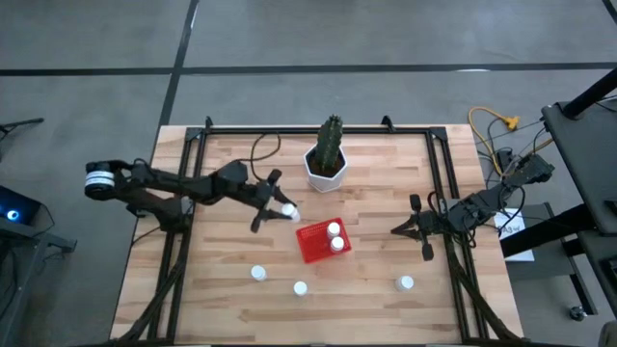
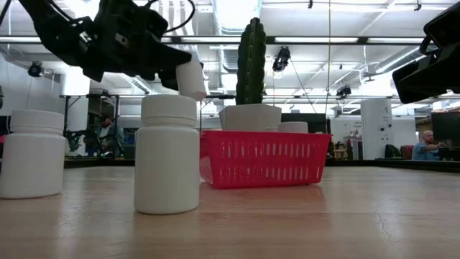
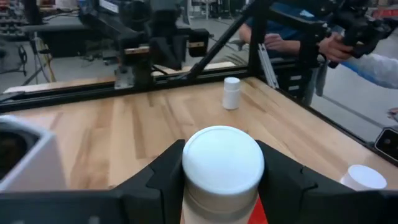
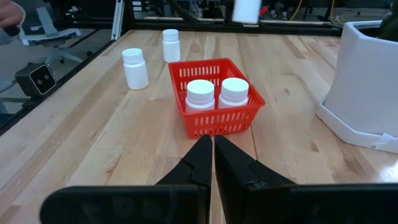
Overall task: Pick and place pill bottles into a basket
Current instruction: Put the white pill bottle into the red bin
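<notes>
Left pincer: clamped on one pill bottle, held above the worktop, just beside the red basket.
Basket: holds two bottles side by side.
Loose bottles: three upright on the worktop, well apart from either pincer.
Right pincer: fingers pressed together, empty, pointing toward the basket.
Potted cactus: beyond the basket.
</notes>
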{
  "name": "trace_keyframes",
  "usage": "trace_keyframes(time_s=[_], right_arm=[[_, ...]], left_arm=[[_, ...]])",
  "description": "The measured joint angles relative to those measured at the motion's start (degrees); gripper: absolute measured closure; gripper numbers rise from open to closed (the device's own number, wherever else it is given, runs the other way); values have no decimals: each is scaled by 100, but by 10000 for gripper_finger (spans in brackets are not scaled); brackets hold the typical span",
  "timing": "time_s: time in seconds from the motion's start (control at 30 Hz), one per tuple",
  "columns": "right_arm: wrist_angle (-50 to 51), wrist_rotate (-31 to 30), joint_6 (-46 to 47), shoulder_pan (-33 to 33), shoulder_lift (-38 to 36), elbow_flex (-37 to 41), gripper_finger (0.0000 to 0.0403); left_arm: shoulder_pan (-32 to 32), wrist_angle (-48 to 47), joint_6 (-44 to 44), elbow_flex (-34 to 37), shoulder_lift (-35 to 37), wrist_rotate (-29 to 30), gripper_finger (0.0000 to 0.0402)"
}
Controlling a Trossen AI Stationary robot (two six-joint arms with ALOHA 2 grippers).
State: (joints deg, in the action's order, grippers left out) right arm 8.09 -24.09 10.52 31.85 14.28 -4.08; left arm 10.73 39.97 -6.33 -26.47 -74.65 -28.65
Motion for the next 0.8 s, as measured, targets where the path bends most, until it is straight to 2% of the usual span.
trace_keyframes(time_s=[0.23,0.57,0.8], right_arm=[[-19,-2,4,0,0,0,394],[-29,-3,44,0,2,0,394],[-27,-1,24,-1,2,0,394]], left_arm=[[-365,-9,-28,-388,-450,198,260],[-557,-35,-43,-1188,-1675,189,260],[-692,-31,-58,-1654,-2271,152,260]])
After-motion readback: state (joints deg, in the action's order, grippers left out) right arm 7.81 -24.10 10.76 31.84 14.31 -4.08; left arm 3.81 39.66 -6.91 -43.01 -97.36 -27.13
